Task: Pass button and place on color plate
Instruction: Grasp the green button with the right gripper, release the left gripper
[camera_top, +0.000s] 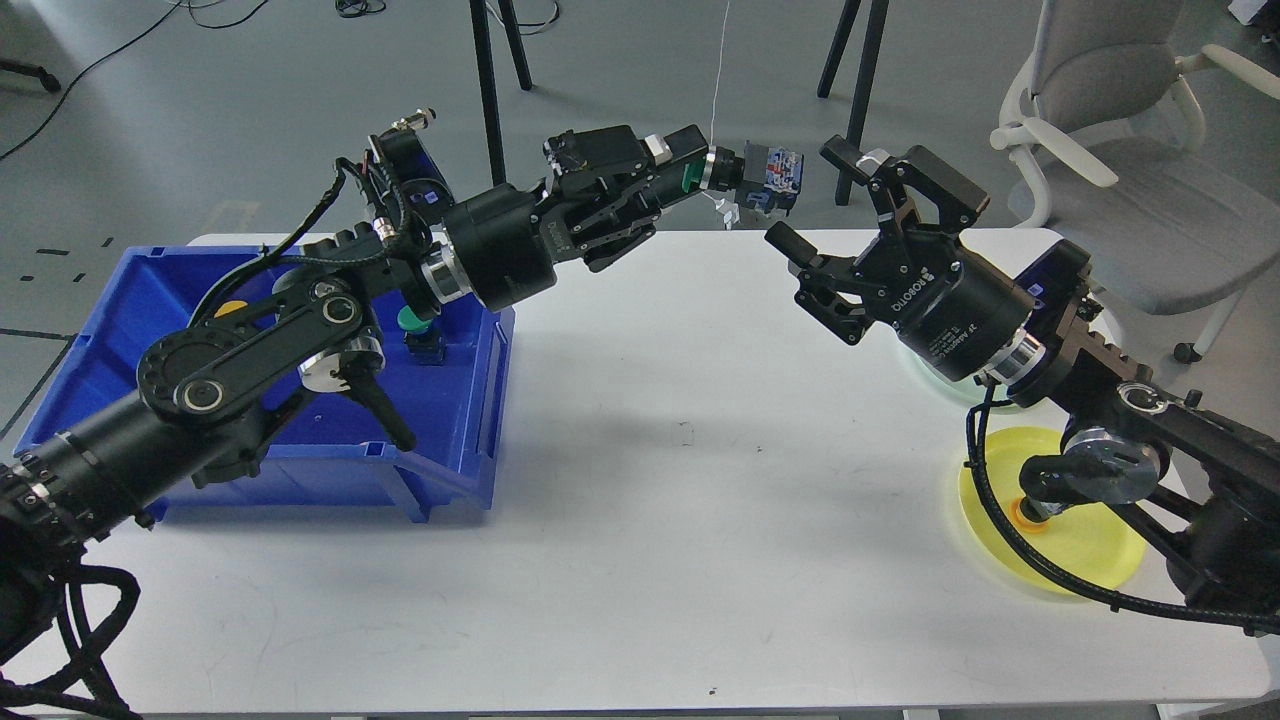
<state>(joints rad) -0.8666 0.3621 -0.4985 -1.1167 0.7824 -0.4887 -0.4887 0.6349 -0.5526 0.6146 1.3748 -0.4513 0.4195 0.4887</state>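
My left gripper (668, 165) is shut on a green-capped button (745, 172) and holds it high over the table's back edge, with its blue and red contact block pointing right. My right gripper (815, 198) is open and empty, just right of and slightly below that button, its fingers (848, 157) spread towards it. A yellow plate (1085, 545) at the right front holds an orange button (1024, 512), partly hidden by my right arm. A pale green plate (916, 357) behind it is almost wholly hidden by the arm.
A blue bin (455, 440) stands at the left. It holds another green button (412, 322) and something yellow (232, 308), both partly behind my left arm. A white table (680, 520) spans the view. A chair (1120, 90) stands at the back right.
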